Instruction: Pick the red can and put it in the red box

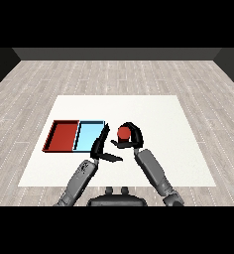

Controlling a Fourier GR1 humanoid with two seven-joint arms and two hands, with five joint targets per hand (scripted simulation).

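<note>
Nearest me, both grey forearms came up from the lower corners over the white desk (153, 106). My left hand (100, 146) sat just right of the trays, fingers straight and relaxed, thumb out toward the right, nothing in it. It lay close against the near right corner of the light blue tray (89, 135); whether it touched the rim I couldn't tell.

A bit farther and to the right, my right hand (134, 136) was curled round the red can (123, 132), fingers arching over the far side and the thumb under the near side. The can looked enclosed; whether it stood on the desk or was lifted off, I couldn't tell.

Handling, my guess: small rigid can, light, smooth round wall, so likely to slip or rotate if taken near the top. Best hold is across the middle of the body, thumb opposite fingers, kept upright.

Looks: plain bright red, round top facing up, no label readable, mostly hidden by the black fingers.

Farther left, the red tray (63, 135) lay left of the blue one, side by side, touching. The can sat right of both, so I judged the carry had to cross the blue tray.
</note>
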